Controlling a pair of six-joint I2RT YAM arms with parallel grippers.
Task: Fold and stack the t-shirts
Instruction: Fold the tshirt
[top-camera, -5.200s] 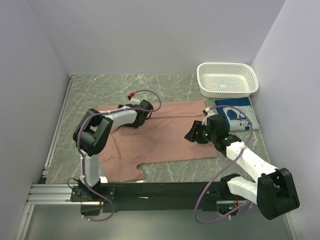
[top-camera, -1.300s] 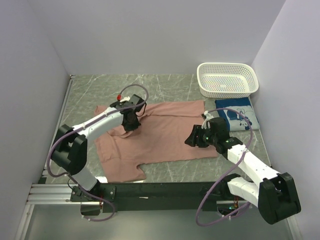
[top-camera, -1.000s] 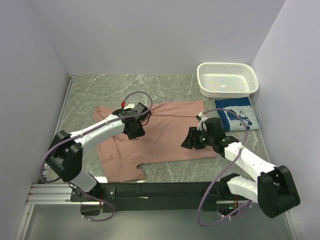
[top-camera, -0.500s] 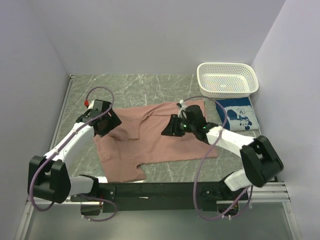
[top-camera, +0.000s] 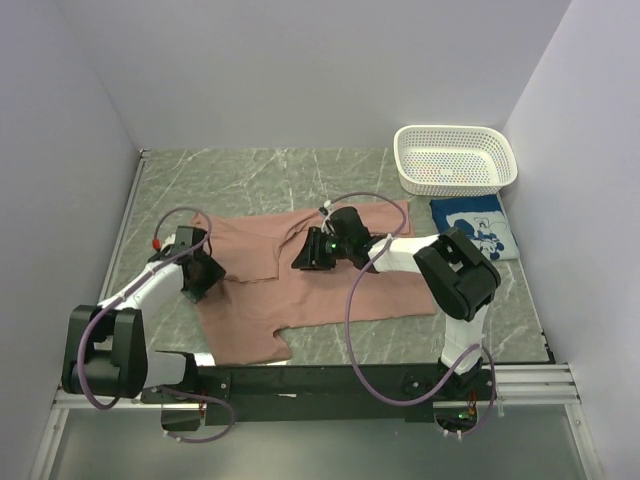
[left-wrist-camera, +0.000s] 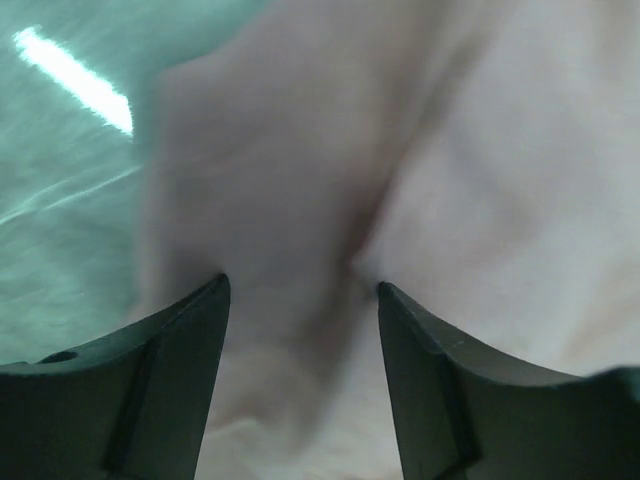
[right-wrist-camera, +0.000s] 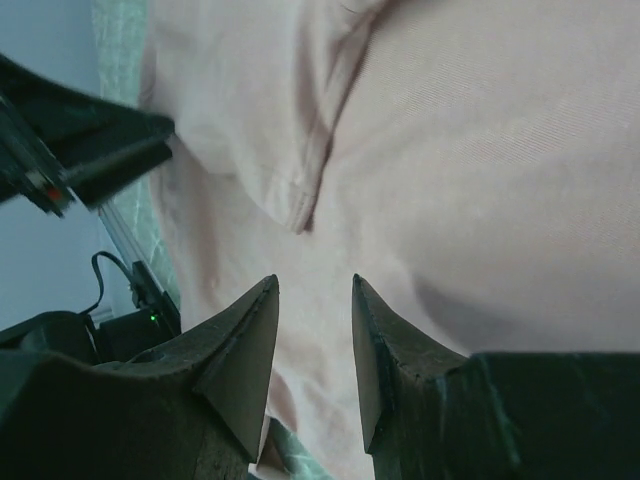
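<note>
Folding of the dusty-pink t-shirt (top-camera: 330, 290) looks to be the step in hand. It lies spread across the middle of the green marbled table (top-camera: 250, 180) with no print showing, and its left part is lapped inward as a flap (top-camera: 245, 250). Blue t-shirt (top-camera: 478, 228) sits as a folded square at right of frame, just below the white perforated basket (top-camera: 455, 133), so that one reads as done. Left gripper (top-camera: 203, 272) is at centre-left of frame, low over the pink shirt's left edge. Its wrist view shows the fingers (left-wrist-camera: 180, 380) spread wide with only cloth beneath and nothing caught between them. Right gripper (top-camera: 305, 258) is at centre frame by the flap's inner edge. In its wrist view the fingers (right-wrist-camera: 390, 360) stand part-way apart, a hemmed edge (right-wrist-camera: 300, 215) lies just ahead of the tips, and nothing is pinched. Judgement: the fold is early, with one lap made and the body still broad. The next move calls for each gripper to settle on a cloth edge and close on it cleanly — then lift low and carry across together, so the loose flap does not drag open. Stacking with the blue one comes after.
</note>
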